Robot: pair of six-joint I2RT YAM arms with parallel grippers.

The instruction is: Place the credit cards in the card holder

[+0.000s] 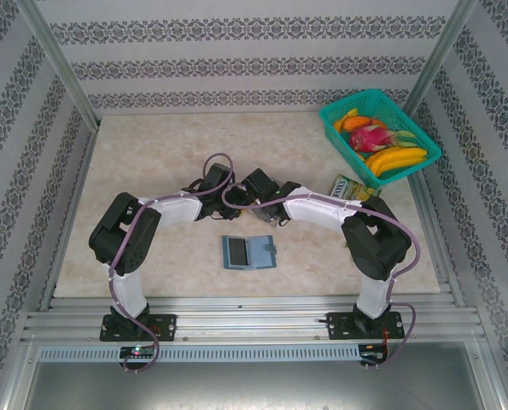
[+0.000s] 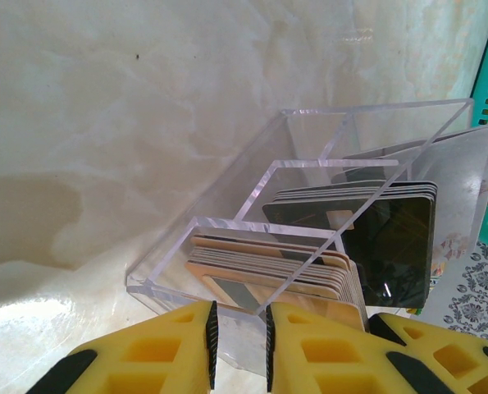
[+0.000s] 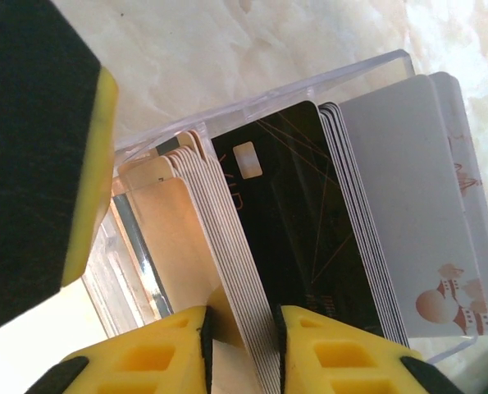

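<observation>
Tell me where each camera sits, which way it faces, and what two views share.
Top: above and behind the bases, looking down on the table; left arm, right arm, wallet, basket.
Left wrist: on the left arm, looking past the left gripper, astride the tray wall, at cards.
Right wrist: on the right arm, looking past the right gripper, astride cards; apparently the left gripper's finger at left.
Shared: both wrist views show tray and cards; top and left wrist show the basket.

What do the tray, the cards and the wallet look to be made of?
The tray: clear, glossy rigid plastic, probably acrylic; see-through walls with bright edges. The cards: thin stiff plastic, smooth; the black one reflects light and bears a chip. The wallet: teal, matte, leather-like; too small to tell real from fake.
</observation>
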